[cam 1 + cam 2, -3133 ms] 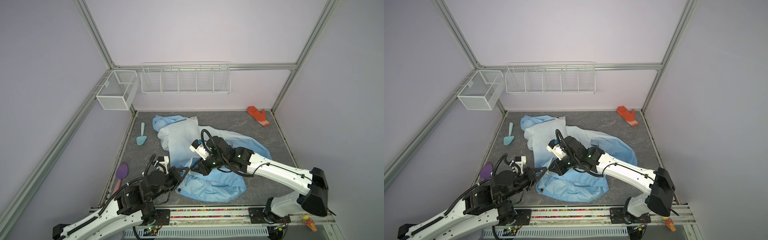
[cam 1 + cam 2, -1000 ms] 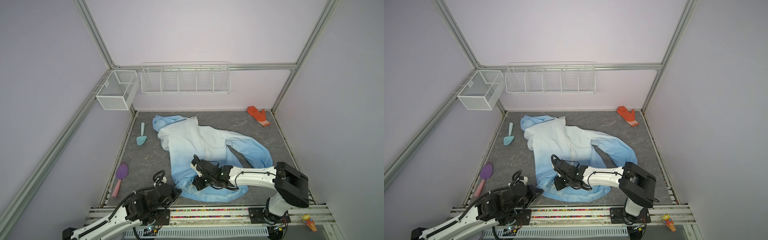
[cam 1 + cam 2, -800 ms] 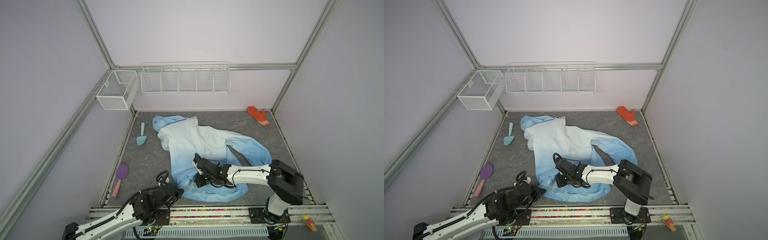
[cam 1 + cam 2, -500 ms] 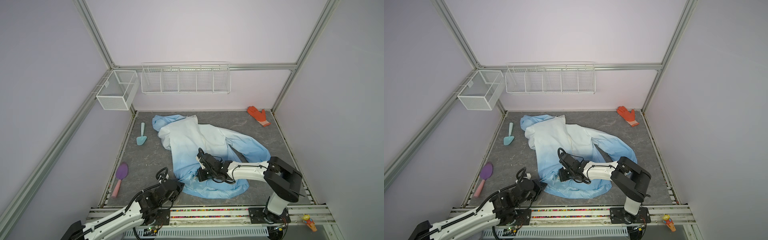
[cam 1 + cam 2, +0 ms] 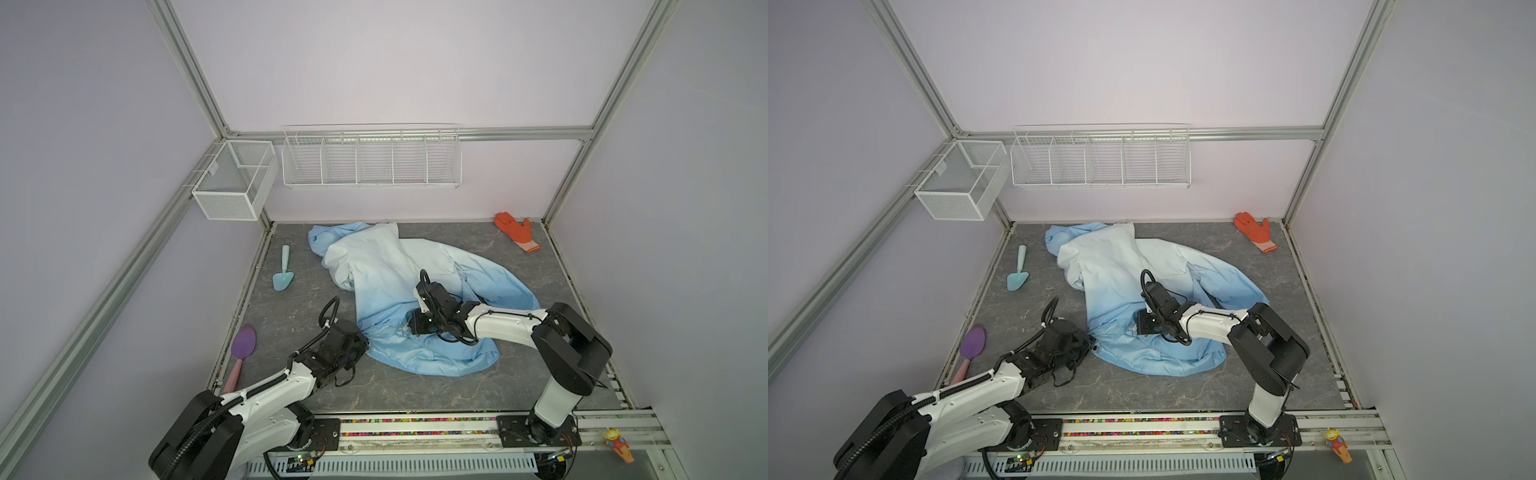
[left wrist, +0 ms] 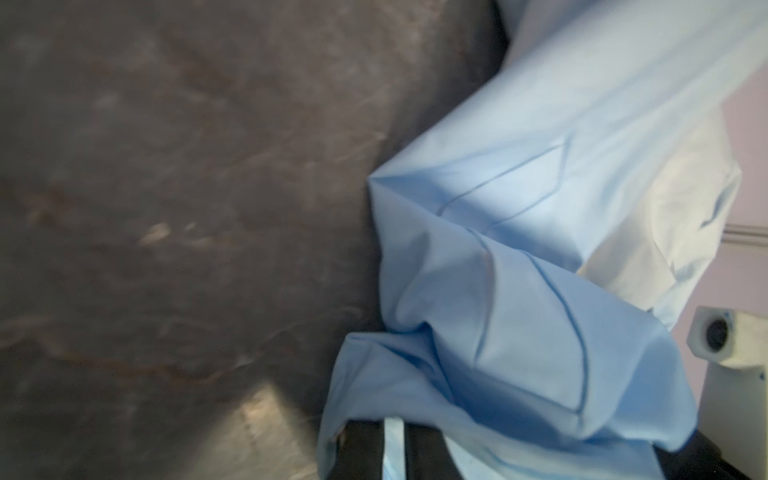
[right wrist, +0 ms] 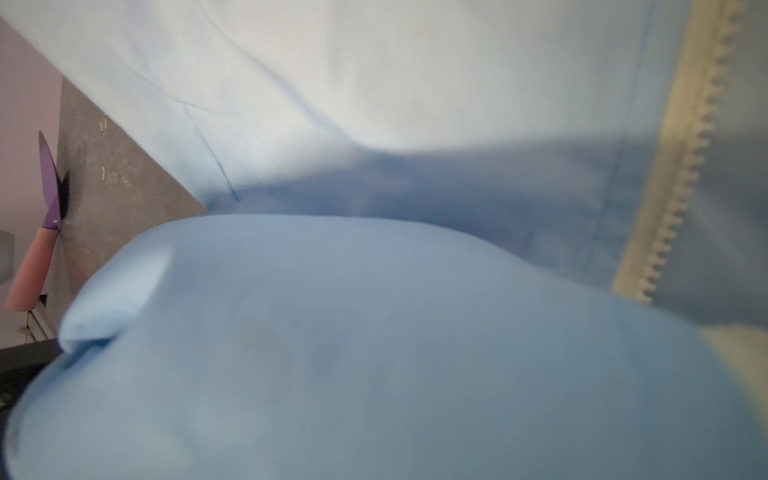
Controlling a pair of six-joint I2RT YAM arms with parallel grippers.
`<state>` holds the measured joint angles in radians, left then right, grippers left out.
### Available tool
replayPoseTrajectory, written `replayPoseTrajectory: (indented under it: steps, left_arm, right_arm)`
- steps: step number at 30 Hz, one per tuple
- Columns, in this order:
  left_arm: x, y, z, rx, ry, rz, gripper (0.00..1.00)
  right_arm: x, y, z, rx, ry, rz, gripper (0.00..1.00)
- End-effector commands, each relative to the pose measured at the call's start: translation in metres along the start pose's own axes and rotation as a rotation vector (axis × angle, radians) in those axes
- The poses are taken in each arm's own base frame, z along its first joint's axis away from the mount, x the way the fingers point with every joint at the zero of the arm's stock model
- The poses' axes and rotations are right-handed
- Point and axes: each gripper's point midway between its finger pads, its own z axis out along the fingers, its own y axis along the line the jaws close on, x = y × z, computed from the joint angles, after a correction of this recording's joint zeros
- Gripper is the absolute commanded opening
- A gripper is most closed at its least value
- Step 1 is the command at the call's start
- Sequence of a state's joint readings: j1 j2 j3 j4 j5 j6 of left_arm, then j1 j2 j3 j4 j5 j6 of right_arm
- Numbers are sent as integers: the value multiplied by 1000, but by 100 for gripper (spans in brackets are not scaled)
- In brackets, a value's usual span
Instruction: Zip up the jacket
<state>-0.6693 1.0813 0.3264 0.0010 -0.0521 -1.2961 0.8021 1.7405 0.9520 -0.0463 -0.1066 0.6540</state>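
Blue jacket (image 5: 386,270): left gripper (image 5: 362,348) pinches hem at 7 o'clock; right gripper (image 5: 409,328) pressed together by zipper (image 7: 688,166), 6 o'clock. Risk: bunched cloth jams zipper.

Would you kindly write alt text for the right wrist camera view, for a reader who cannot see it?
A light-blue jacket fills nearly the whole frame, one fold bulging close to the camera. Its white zipper runs along one edge; opposite, a sliver of grey table and a purple, pink-handled spatula show.
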Motion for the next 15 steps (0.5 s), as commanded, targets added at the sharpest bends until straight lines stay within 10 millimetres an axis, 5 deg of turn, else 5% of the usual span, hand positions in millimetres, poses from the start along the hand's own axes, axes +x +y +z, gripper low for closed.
replayPoseTrajectory:
  steps: [1, 8, 11, 13, 15]
  left_arm:
    - [-14, -40, -9, 70, -33, 113, 19]
    - [-24, -64, -58, 191, -85, 102, 52]
    - [-19, -71, -75, 346, -71, 11, 81]
    - [-16, -75, -83, 430, -53, -46, 88]
    - [-12, -77, -89, 470, -27, -87, 77]
  right_arm:
    - [-5, 26, -21, -61, 3, -50, 7]
    - [11, 59, -64, -130, 11, -102, 7]
    - [15, 72, -82, -162, 4, -127, 7]
    - [16, 80, -90, -185, 3, -136, 7]
    - [17, 86, -96, -200, 4, -144, 7]
